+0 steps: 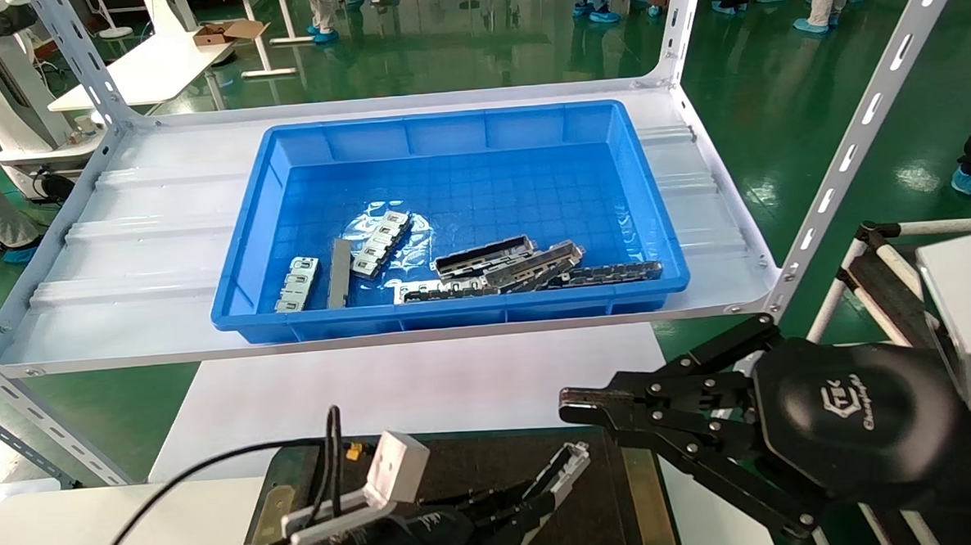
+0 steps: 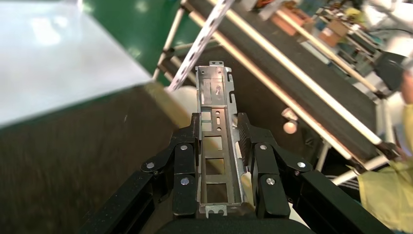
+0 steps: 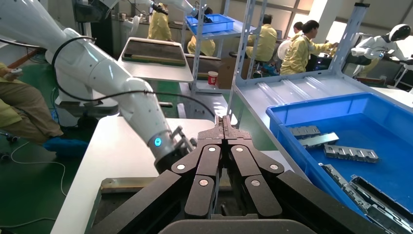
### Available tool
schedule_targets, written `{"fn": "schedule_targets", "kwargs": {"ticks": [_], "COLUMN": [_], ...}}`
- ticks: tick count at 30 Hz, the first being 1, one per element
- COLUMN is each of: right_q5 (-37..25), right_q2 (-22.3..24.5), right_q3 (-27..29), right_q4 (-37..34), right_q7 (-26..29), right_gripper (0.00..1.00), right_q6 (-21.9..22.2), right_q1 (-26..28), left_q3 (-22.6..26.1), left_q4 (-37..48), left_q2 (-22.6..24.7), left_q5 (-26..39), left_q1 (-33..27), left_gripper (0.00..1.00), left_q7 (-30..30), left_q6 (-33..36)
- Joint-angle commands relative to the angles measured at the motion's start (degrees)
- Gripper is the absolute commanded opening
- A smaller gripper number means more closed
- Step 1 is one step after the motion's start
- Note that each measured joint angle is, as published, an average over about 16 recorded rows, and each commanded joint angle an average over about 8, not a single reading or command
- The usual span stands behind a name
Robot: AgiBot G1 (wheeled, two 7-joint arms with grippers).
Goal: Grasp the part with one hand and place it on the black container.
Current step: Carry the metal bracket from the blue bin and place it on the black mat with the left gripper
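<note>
Head view: the left end effector (image 1: pixel 544 487) is gripping the part (image 1: pixel 561 466) over the black container (image 1: pixel 602 497); releasing it tilted could tip it off. Left wrist: fingers (image 2: pixel 185 165) are clamping its edges. Right wrist: the right end effector (image 3: pixel 224 124) is hanging clenched, empty.

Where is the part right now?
The part is clamped in the left pincer, low in the head view over the black container, with the shut right pincer just beside it.
</note>
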Motion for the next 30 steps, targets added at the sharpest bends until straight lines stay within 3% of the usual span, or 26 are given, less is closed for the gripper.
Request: {"fn": "schedule_targets", "kwargs": {"ticks": [1,15,30], "right_q5": [0.0,0.0,0.0], "right_q2": [0.0,0.0,0.0], "right_q3": [0.0,0.0,0.0], "right_q4": [0.0,0.0,0.0], "right_q7": [0.0,0.0,0.0], "right_gripper": [0.00,0.00,0.00], "right_q6": [0.0,0.0,0.0], "right_q1": [0.0,0.0,0.0], "left_q3": [0.9,4.9,7.4], "left_q4": [0.1,2.6,6.5], "left_q2": [0.7,11.0,20.0], "left_q5": [0.2,0.9,-3.7], "left_q1": [1.3,6.4,5.8], "left_gripper": [0.00,0.00,0.00], "left_q7": [-1.1,-3.0,-4.1], "left_q6": [-2.8,-27.2,-42.4]}}
